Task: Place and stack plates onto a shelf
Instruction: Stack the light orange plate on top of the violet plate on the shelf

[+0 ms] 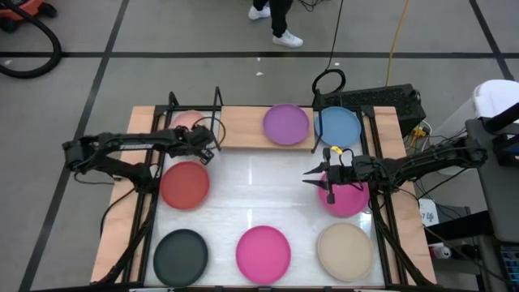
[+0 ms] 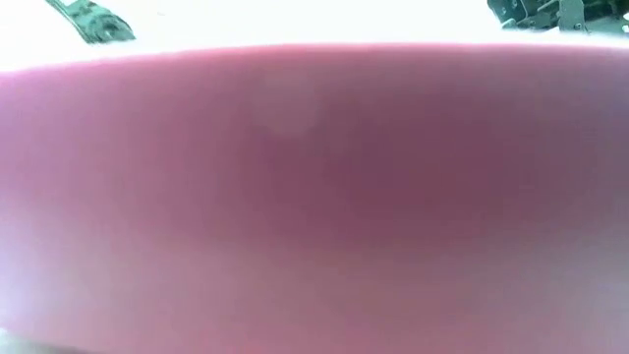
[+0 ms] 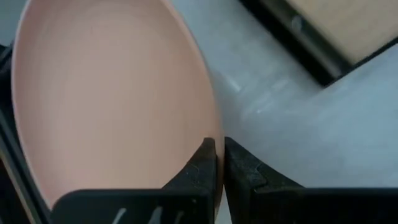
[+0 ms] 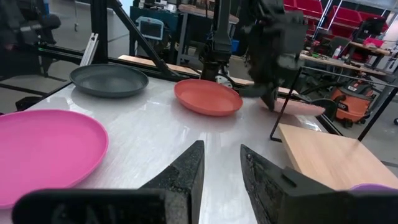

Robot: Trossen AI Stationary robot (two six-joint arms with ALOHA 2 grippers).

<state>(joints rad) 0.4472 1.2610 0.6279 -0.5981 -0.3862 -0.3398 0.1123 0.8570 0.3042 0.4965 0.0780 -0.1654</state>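
My left gripper is shut on the light pink plate at the table's far left, beside the left end of the light-wood shelf. The purple plate lies flat on the shelf. The blue plate sits just past its right end. My right gripper is open and hovers over the left edge of a magenta plate, touching nothing. The red, black, second magenta and beige plates lie flat on the white tabletop. My left gripper pinches the pink plate's rim between its two fingers, one fingertip over the plate's inside and the other outside. The fingers come steeply down from the plate's near-right side. From the right wrist view the plate sits about level; whether it rests on anything, I cannot tell.
Thin black frame bars stand at the shelf's ends, and a black ring sits behind it. The low view is filled by the magenta plate close to the lens. A person's feet stand beyond the table's far edge.
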